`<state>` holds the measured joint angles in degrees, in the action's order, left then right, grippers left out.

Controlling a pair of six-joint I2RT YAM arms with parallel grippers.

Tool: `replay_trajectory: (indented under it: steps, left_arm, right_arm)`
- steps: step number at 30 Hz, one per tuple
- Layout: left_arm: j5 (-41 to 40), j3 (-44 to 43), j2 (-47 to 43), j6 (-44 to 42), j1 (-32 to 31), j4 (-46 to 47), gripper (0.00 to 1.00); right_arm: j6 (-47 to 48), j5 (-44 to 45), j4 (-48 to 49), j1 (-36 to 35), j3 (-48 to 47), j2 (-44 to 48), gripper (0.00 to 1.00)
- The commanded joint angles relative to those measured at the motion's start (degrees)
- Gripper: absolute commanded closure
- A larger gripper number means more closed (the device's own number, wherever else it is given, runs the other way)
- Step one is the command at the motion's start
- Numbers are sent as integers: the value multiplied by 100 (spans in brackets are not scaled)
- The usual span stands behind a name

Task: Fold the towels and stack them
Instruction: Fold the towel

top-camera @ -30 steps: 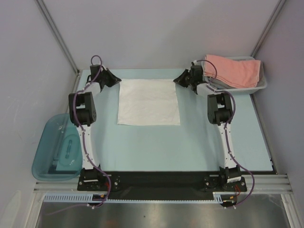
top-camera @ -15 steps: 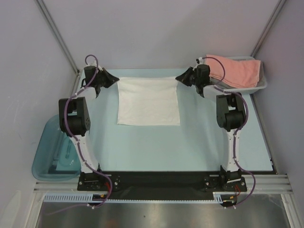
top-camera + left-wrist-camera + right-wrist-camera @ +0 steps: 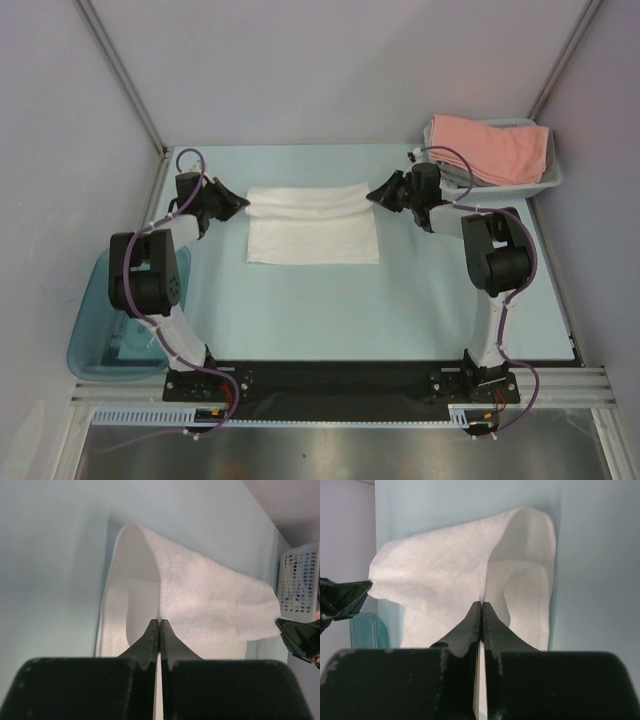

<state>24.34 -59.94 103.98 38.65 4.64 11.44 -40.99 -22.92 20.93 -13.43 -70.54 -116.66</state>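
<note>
Pulling back toward their bases since a second ago, both arms have brought the far edge of the white towel (image 3: 312,238) with them: it then lay flat and square on the table (image 3: 400,300), and half a second ago the grippers were at its two far corners. The towel's near half lies flat just nearer than the two grippers and between them. The left gripper (image 3: 238,203) is clamped on the lifted left corner; in the left wrist view its fingers (image 3: 150,639) are pressed together on the cloth edge (image 3: 210,605), which rises beyond the tips and curls over in a hollow loop. The right gripper (image 3: 378,195) pinches the opposite corner the same way, jaws closed on the hem in its own wrist view (image 3: 481,607), with the towel (image 3: 435,570) stretching away toward the other gripper. The raised edge spans straight from one gripper to the other. Behind the right gripper and further to its right, the salmon-pink towel (image 3: 490,148) is draped over the white mesh basket (image 3: 545,180).
</note>
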Motion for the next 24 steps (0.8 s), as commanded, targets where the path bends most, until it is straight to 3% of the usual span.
replay_trajectory:
  steps: [1,6,8,11,12,18,24]
  left_arm:
    - [-298,289,-589,125,19,78,99]
    - [-701,465,-958,-24,-209,-641,96]
    - [-1009,588,-1099,-33,-280,-783,82]
    - [-1308,808,-1328,-69,-376,-1064,64]
    - [-1335,896,-1372,-86,-394,-1100,63]
    - [-1783,889,-1697,-191,-403,-1881,57]
    - [-1739,432,-1329,-253,-421,-2172,57]
  right_arm:
    - [4,129,377,-115,294,608,99]
    - [30,226,351,-169,655,838,96]
    - [30,261,342,-177,865,925,92]
    - [56,305,289,-169,1121,1083,79]
    - [56,384,219,-160,1165,1136,73]
    - [311,691,-439,-151,1183,1391,59]
    - [495,841,-826,-204,1034,1401,57]
